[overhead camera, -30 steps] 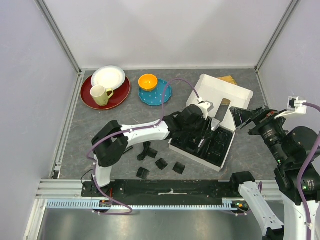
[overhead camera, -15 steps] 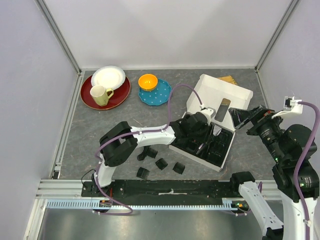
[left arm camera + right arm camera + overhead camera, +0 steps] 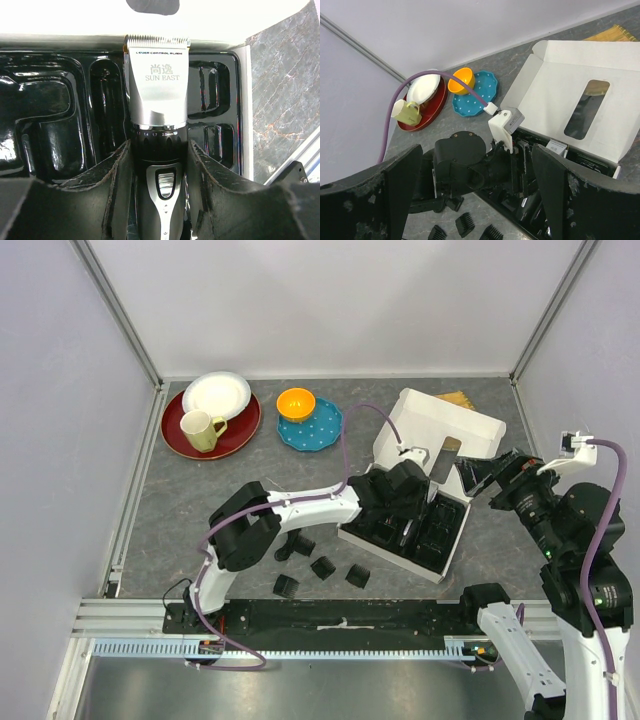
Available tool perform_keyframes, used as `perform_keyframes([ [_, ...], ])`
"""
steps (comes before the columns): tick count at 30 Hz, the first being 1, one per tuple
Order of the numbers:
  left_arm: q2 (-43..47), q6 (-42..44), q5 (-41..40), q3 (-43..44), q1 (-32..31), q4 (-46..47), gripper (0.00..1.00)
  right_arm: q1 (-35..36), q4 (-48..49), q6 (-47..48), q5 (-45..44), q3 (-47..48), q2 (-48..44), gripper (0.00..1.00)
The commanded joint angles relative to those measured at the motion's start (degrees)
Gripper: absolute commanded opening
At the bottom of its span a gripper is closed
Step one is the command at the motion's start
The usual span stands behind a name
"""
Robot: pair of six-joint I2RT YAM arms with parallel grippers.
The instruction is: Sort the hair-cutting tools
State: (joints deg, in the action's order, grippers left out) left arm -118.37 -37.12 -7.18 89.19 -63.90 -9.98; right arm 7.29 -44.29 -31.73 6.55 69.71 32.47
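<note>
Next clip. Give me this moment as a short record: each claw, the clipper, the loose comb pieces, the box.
left claw: shut on the clipper, one finger on each side of its body
clipper: blade end pointing away from the wrist, over the black tray
right claw: open, raised at the right, holding nothing
comb attachments: four loose on the table, on the near side of the white box
white box: lid open

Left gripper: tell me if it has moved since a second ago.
Yes. The left gripper, holding the clipper, has moved down, closer to the black tray.
</note>
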Motion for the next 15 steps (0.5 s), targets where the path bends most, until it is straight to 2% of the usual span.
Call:
perform_keyframes([
  [1,-0.55,-4.62,0.76,4.24,-0.88,-1.18,0.02,0.18,0.96,0.44,-0.92,-0.72,0.58,0.98],
  [10,-1.69,-6.64,1.12,2.92,-1.75,-2.24,0.02,0.18,1.05,0.79,-1.10,-1.07,0.40,0.98],
  [15,-3.71,-6.56,-0.20,3.71,-1.93,-2.41,0.14,0.09,0.96,0.70,-0.92,-1.33,0.49,0.98],
])
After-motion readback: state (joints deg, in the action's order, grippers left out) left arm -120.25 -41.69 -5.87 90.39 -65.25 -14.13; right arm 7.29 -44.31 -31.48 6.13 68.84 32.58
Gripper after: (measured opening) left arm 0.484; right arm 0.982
